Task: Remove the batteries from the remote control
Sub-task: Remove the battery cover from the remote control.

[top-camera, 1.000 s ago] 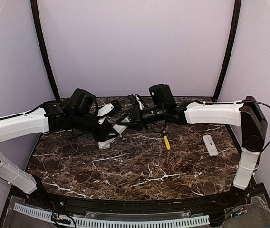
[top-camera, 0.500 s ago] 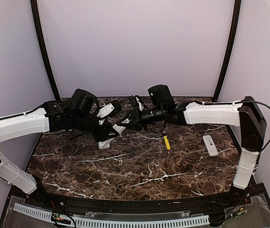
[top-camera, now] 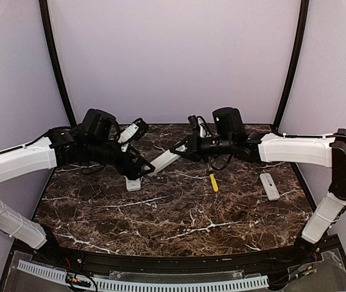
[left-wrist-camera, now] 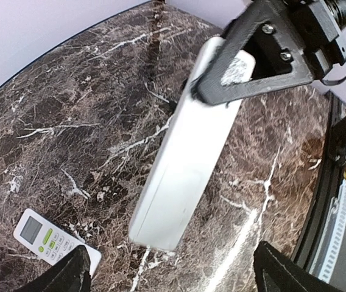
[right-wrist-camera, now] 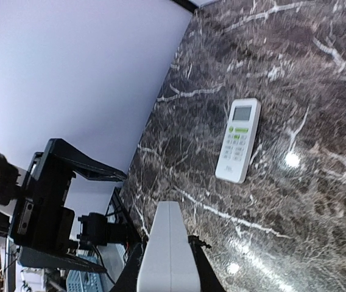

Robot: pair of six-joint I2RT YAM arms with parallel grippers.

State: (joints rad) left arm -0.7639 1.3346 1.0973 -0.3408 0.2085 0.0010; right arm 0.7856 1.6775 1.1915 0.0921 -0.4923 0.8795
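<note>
Camera above the arms: the right gripper (top-camera: pixel 184 151) is clamped on the upper end of a long white remote (top-camera: pixel 165 159). The remote hangs tilted over the dark marble table (top-camera: pixel 179 225), its lower end near the left gripper (top-camera: pixel 141 171). A small white remote (top-camera: pixel 133 184) lies on the table just below. A yellow-handled tool (top-camera: pixel 213 182) and a slim white remote (top-camera: pixel 269 186) lie further right, apart from each other.

Left wrist: the left gripper (left-wrist-camera: pixel 176 274) is spread wide, gripping nothing. The long white remote (left-wrist-camera: pixel 188 158) slants above the marble, held by the right gripper (left-wrist-camera: pixel 252 67). The small white remote (left-wrist-camera: pixel 54 240) lies flat, screen up.

Right wrist: the right gripper (right-wrist-camera: pixel 167 267) pinches the long white remote (right-wrist-camera: pixel 168 243). Beyond it lies the small white remote (right-wrist-camera: pixel 239 140), with the left gripper (right-wrist-camera: pixel 109 222) spread wide at the left. No battery can be made out in any view.
</note>
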